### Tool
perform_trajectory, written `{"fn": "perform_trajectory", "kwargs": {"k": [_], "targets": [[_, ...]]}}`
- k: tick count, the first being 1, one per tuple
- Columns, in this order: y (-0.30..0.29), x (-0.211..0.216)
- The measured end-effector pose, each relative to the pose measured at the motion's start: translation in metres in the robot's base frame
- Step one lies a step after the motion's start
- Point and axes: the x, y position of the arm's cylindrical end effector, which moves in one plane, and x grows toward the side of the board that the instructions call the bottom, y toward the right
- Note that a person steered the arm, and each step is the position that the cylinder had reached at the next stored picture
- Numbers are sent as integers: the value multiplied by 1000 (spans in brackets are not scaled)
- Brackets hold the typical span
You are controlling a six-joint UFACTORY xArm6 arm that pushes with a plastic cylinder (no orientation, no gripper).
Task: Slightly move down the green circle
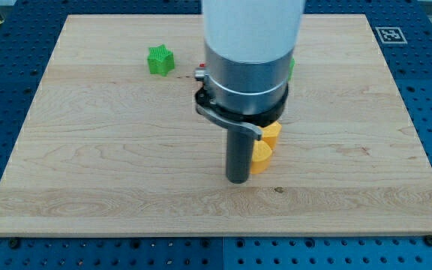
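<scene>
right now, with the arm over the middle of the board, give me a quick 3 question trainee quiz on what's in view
1. True or false: my tip stands just to the view's left of a yellow block.
2. The green star block lies toward which part of the wooden board? A) top left B) bottom right C) bottom centre
3. How much of the green circle shows?

Key:
1. True; the rod's end is right beside the lower of the yellow blocks, contact not certain.
2. A.
3. Only a green sliver at the arm's right edge; the arm hides the rest, so its shape cannot be confirmed.
</scene>
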Motion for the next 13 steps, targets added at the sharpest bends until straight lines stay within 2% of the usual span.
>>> {"fn": "perform_trajectory", "kwargs": {"k": [3, 5, 6, 7, 9, 10, 11, 12, 13], "targets": [[26, 8], [139, 12], [179, -21], [179, -81], [126, -156], [107, -219], [80, -256], [56, -258], [70, -225]]}}
